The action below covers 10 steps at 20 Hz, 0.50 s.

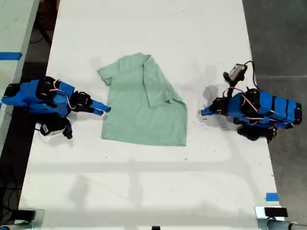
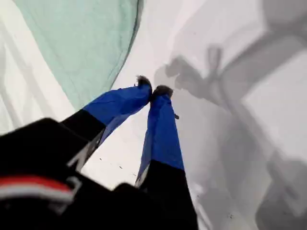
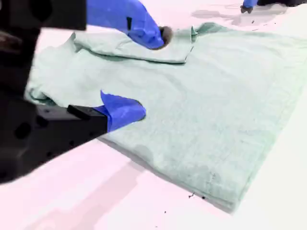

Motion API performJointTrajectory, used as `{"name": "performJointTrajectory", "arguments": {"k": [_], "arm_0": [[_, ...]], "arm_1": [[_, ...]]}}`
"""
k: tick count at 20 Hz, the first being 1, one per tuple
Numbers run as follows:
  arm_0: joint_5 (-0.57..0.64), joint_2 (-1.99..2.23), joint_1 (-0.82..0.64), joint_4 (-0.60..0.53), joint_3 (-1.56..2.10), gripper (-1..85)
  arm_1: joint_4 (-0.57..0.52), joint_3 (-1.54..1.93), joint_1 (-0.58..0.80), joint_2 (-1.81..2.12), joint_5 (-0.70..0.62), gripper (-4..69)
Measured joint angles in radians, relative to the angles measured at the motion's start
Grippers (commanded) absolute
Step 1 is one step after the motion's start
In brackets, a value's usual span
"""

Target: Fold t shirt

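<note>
T shirt [image 1: 144, 110] flat at frame centre on white counter [image 1: 144, 187] in exterior view, one side already folded in over body; judge fold part done. My second hand [image 1: 104, 110] at shirt's edge on exterior view's left, jaws apart, nothing gripped; prob. lined up to pinch that edge for next fold. My first hand [image 1: 205, 113] on exterior view's right, off cloth, tips shut together, empty; looks parked clear so cloth lies free.

Long white table [image 1: 144, 191] fills most of exterior view, lit from above, soft grey shadows across surface. Dark grey floor [image 1: 280, 33] along exterior view's right. Blue tape strip [image 1: 272, 197] near table's edge there. Second pale table [image 1: 12, 28] with blue tape [image 1: 10, 56] at exterior view's left.
</note>
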Motion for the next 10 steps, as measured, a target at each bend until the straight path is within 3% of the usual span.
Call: {"name": "performJointTrajectory", "arguments": {"k": [1, 4, 10], "arm_0": [[0.002, 0.000, -0.002, -0.002, 0.002, 0.1], [0.115, 0.002, -0.152, -0.169, 0.054, -0.1], [0.120, 0.000, -0.175, -0.209, 0.064, -0.2]], "arm_1": [[0.002, 0.000, 0.000, 0.000, 0.005, 0.4], [0.032, 0.000, 0.000, 0.000, 0.086, 1.4], [0.032, 0.000, 0.000, 0.000, 0.106, -0.5]]}}
